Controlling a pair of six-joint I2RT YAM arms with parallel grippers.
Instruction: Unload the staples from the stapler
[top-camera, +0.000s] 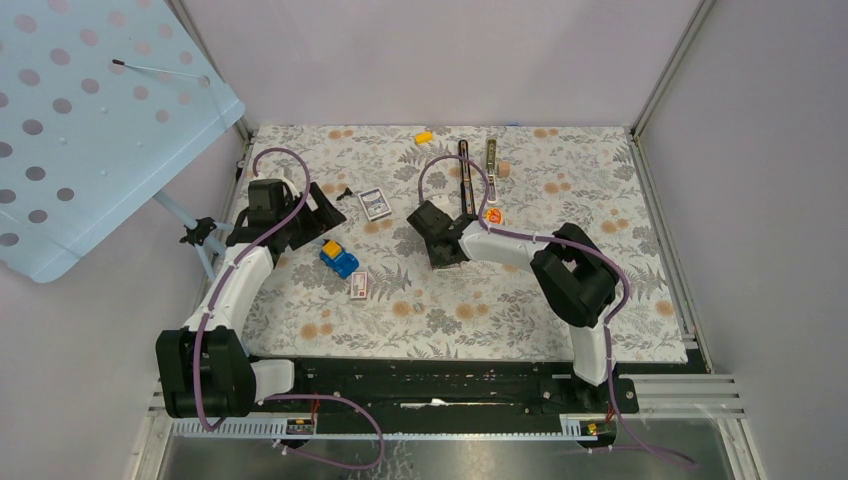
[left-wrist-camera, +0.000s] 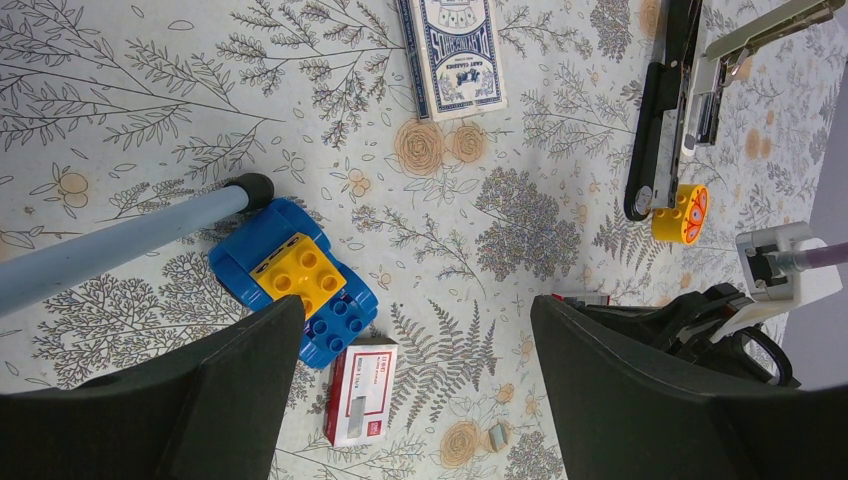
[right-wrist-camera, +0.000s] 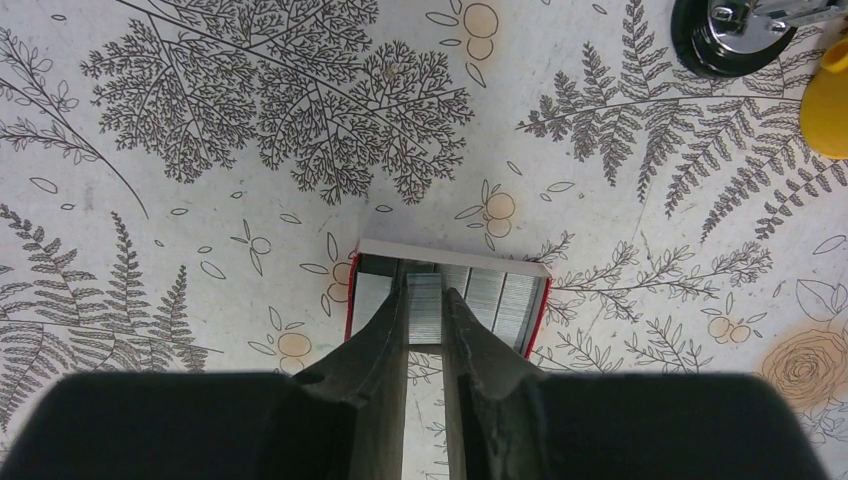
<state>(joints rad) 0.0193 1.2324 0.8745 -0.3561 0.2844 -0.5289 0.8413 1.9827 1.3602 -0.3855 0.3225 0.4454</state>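
Note:
The black stapler (top-camera: 466, 182) lies open at the back of the mat, with its silvery rail (top-camera: 492, 155) swung out beside it. It also shows in the left wrist view (left-wrist-camera: 655, 110). My right gripper (right-wrist-camera: 424, 300) is shut on a strip of staples (right-wrist-camera: 424, 312) and holds it over an open red-white staple box (right-wrist-camera: 505, 298) with more strips inside. In the top view the right gripper (top-camera: 437, 250) is just in front of the stapler's near end. My left gripper (left-wrist-camera: 415, 400) is open and empty, above the mat near a closed staple box (left-wrist-camera: 360, 390).
A blue and yellow toy car (left-wrist-camera: 295, 275) and a pack of playing cards (left-wrist-camera: 452, 50) lie on the left side of the mat. A yellow-orange round piece (left-wrist-camera: 682, 213) sits by the stapler's near end. A small loose staple strip (left-wrist-camera: 497, 435) lies on the mat. A yellow block (top-camera: 424, 136) is at the back.

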